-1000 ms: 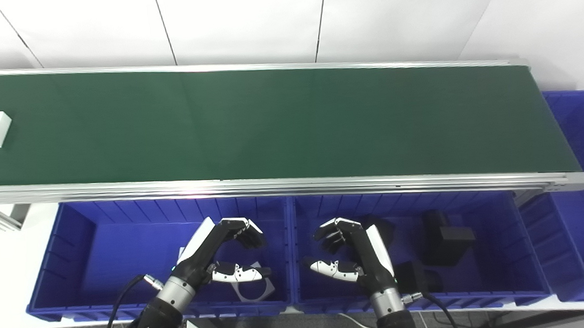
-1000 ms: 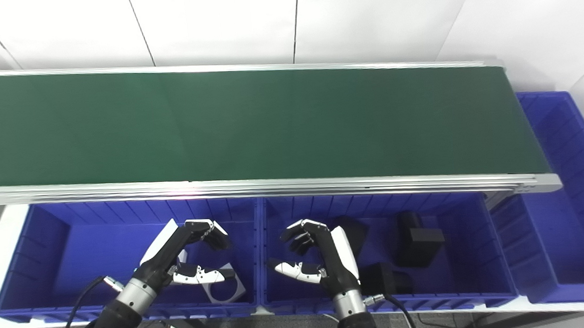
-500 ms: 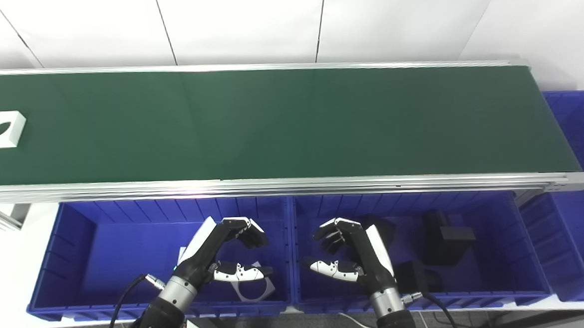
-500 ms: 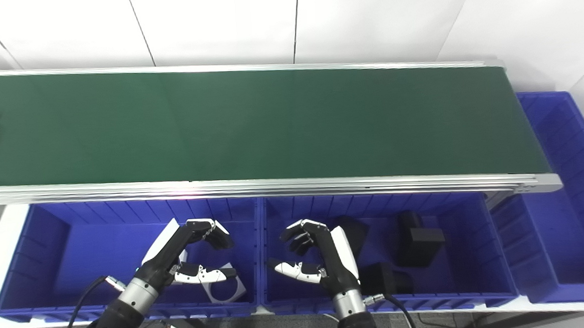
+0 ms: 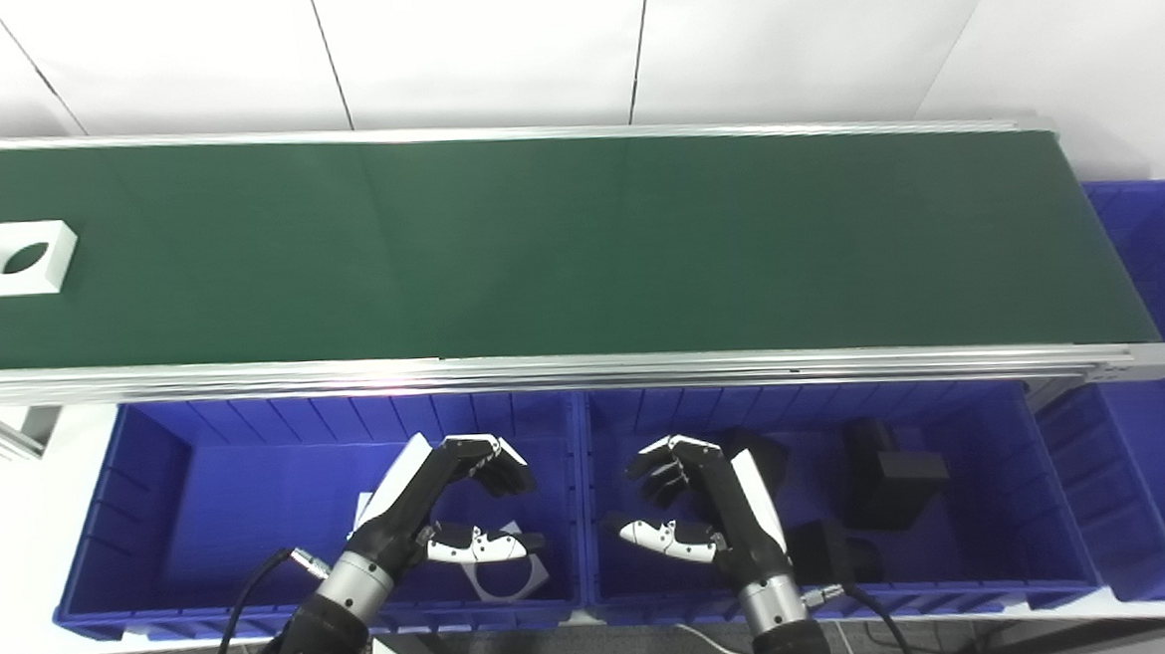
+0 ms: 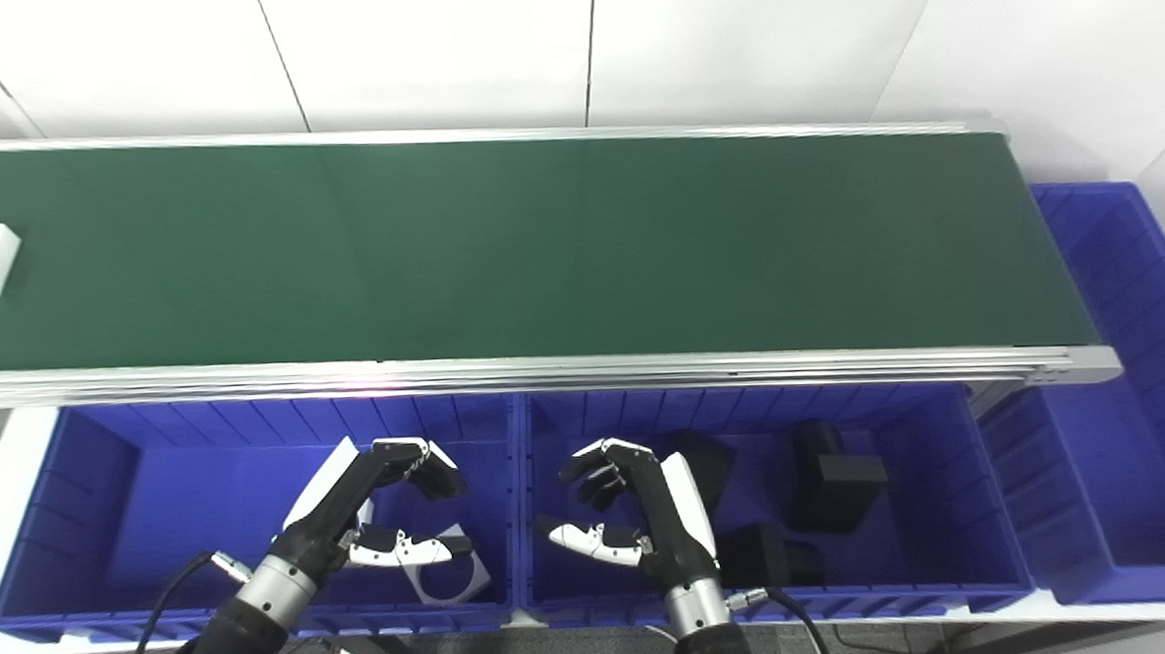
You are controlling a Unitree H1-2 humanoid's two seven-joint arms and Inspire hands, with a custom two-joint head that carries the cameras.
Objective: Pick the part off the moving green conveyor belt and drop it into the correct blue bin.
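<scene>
A white square part with a round hole (image 5: 24, 258) lies at the far left of the green conveyor belt (image 5: 558, 244). My left hand (image 5: 452, 503) hovers open and empty over the left blue bin (image 5: 153, 509), far from the part. My right hand (image 5: 697, 505) hovers open and empty over the middle blue bin (image 5: 993, 545). A white part (image 5: 511, 575) lies in the left bin, partly hidden by my left hand. Black parts (image 5: 889, 475) lie in the middle bin.
A third blue bin (image 5: 1163, 376) stands at the right end of the belt. A silver rail (image 5: 545, 369) runs along the belt's near edge above the bins. White wall panels stand behind the belt.
The white part has travelled to the right along the belt and come further into view. Both hands have stayed almost still over the bins.
</scene>
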